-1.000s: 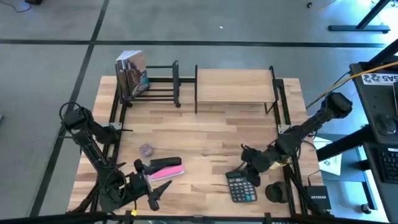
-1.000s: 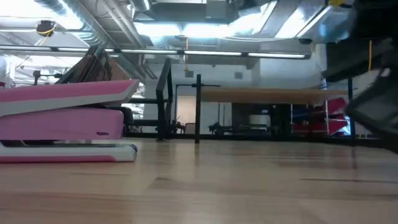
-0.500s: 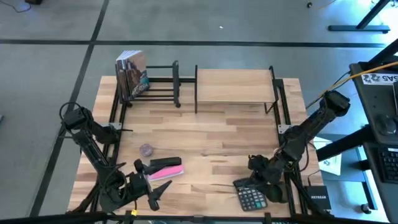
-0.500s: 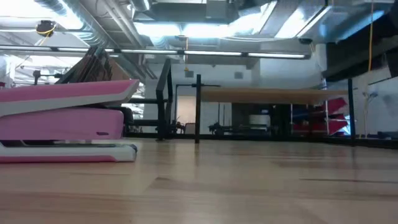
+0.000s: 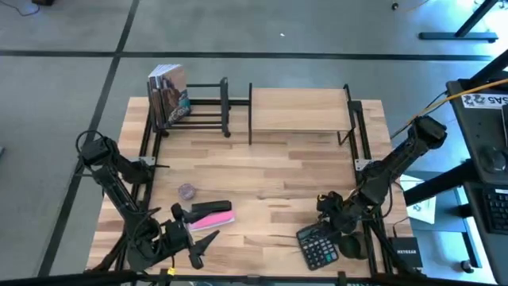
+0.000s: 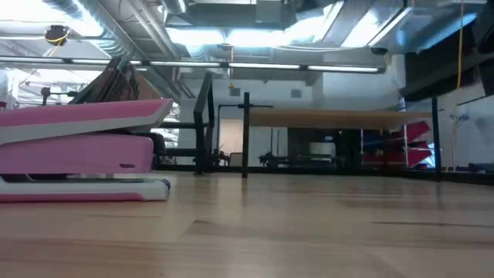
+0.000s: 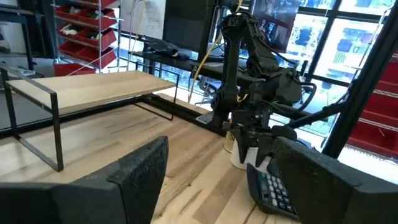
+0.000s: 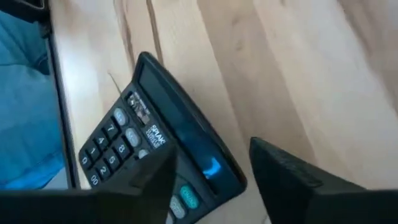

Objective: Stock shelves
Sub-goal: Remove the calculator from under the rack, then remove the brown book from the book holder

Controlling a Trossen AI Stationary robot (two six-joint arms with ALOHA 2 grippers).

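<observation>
The shelves stand at the table's far edge: a light wood shelf point(image 5: 299, 109) on black posts and, to its left, a black bar rack point(image 5: 202, 107) holding upright books point(image 5: 168, 95). A dark calculator point(image 5: 318, 247) lies flat near the front right. My right gripper point(image 5: 327, 213) hovers open at its display end point(image 8: 180, 149). A pink stapler point(image 5: 211, 216) lies at the front left. My left gripper point(image 5: 190, 233) waits open beside it, nothing between its fingers. My right gripper comes at the calculator from above, slanting down. One finger point(image 8: 149, 186) overlaps the display end in the right wrist view, the other point(image 8: 292, 180) stands over bare wood. Whether a finger touches the calculator, I cannot tell. The calculator lies flat on the table.
A small purple object point(image 5: 186, 191) lies behind the stapler. A dark round thing point(image 5: 352, 245) and a black box point(image 5: 405, 256) sit at the front right corner by the calculator. Bare wood point(image 5: 270, 171) spreads across the table's middle, in front of the shelves.
My right gripper has gone toward the table's near right corner and dropped out of the low view. The calculator has slid toward the near edge and right, and turned a little; it still lies flat.
</observation>
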